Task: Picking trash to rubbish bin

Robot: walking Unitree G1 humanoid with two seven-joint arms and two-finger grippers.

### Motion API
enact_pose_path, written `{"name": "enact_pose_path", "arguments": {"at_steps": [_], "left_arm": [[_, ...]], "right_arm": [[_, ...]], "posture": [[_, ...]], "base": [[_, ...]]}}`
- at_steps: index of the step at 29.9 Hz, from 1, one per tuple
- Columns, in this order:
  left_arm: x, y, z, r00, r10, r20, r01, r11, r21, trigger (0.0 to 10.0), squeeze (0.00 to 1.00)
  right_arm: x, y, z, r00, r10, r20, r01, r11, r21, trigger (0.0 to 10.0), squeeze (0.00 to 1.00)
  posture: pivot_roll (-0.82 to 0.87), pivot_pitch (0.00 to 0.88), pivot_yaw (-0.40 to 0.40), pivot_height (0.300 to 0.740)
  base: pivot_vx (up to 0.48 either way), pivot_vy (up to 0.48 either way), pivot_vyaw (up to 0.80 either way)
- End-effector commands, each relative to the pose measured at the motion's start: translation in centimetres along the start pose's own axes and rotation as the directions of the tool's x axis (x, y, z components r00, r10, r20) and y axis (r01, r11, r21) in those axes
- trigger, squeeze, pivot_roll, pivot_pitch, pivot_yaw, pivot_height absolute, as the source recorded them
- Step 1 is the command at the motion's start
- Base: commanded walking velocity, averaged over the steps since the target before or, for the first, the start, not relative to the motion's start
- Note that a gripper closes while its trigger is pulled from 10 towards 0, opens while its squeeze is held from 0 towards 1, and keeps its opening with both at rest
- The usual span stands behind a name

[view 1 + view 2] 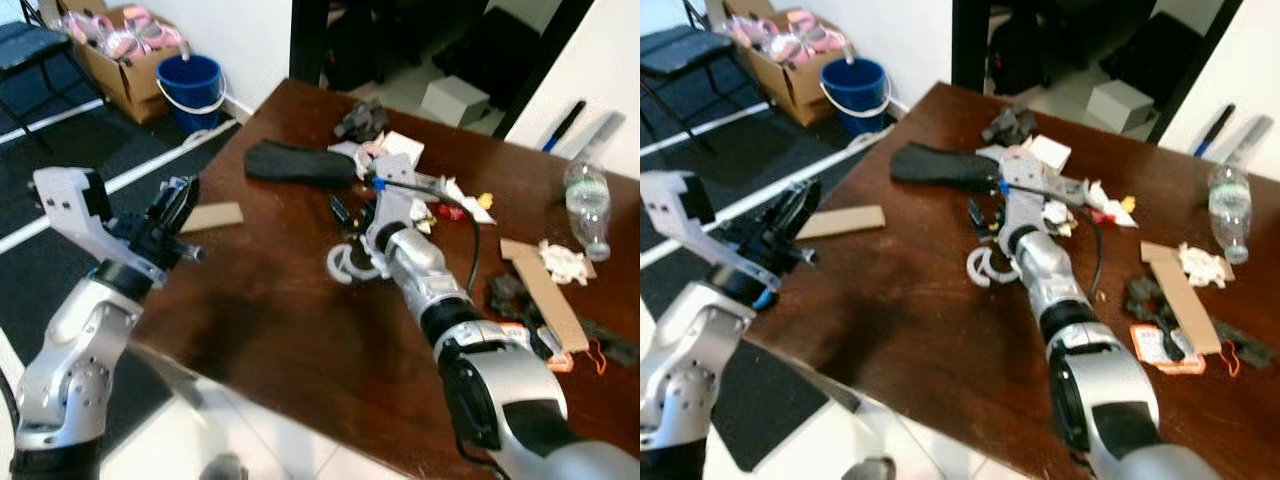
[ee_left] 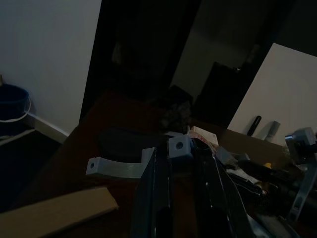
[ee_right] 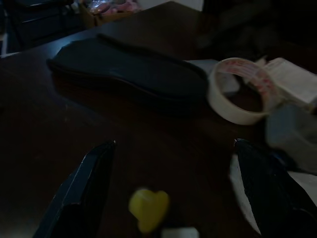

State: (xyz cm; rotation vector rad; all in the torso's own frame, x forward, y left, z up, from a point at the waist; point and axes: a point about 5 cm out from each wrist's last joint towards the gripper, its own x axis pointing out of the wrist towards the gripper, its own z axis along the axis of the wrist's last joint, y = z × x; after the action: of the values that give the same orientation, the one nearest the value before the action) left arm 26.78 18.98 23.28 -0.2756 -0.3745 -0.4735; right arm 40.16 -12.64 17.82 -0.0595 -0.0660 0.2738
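While open, right claw [image 3: 168, 188] nears tape roll [image 3: 241, 90]

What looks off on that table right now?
The brown table is strewn with litter: a black shoe insole, a plastic bottle lying on its side, crumpled white paper, and cardboard strips. One cardboard piece overhangs the table's left edge. The right tool is open among the clutter.

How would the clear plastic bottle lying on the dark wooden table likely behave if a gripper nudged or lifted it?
The clear plastic bottle lies on its side on the dark wooden table, so a nudge across its length would probably roll it. It looks see-through and mostly empty, so likely light. Its thin walls look crumpled and may dent under a firm squeeze.
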Motion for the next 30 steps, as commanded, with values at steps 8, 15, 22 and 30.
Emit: {"name": "enact_pose_path", "arguments": {"at_steps": [8,15,22,30], "left_arm": [[-0.4,-0.6,-0.5,1.000,-0.026,-0.018,0.026,1.000,0.009,10.0,0.00],[-0.8,-1.7,-1.3,0.993,-0.102,-0.055,0.100,0.995,-0.030,10.0,0.00],[-1.1,-2.5,-1.6,0.985,-0.157,-0.071,0.155,0.987,-0.027,10.0,0.00],[-1.2,-2.3,-1.8,0.988,-0.138,-0.073,0.136,0.990,-0.023,10.0,0.00]], "right_arm": [[-0.3,0.2,-0.9,0.991,0.109,-0.077,-0.119,0.981,-0.150,10.0,0.00],[-0.4,0.1,-1.1,0.965,0.188,-0.182,-0.235,0.931,-0.281,10.0,0.00],[-0.3,0.7,-0.9,0.937,0.266,-0.226,-0.319,0.916,-0.243,10.0,0.00],[-0.7,1.0,-3.3,0.895,0.209,-0.394,-0.292,0.942,-0.164,10.0,0.00]], "posture": [[0.27,0.143,-0.101,0.740],[0.27,0.149,-0.110,0.740],[0.27,0.155,-0.121,0.740],[0.26,0.154,-0.125,0.740]], "base": [[0.000,0.000,0.00],[0.000,0.000,0.00],[0.000,0.000,0.00],[0.000,0.000,0.00]]}}
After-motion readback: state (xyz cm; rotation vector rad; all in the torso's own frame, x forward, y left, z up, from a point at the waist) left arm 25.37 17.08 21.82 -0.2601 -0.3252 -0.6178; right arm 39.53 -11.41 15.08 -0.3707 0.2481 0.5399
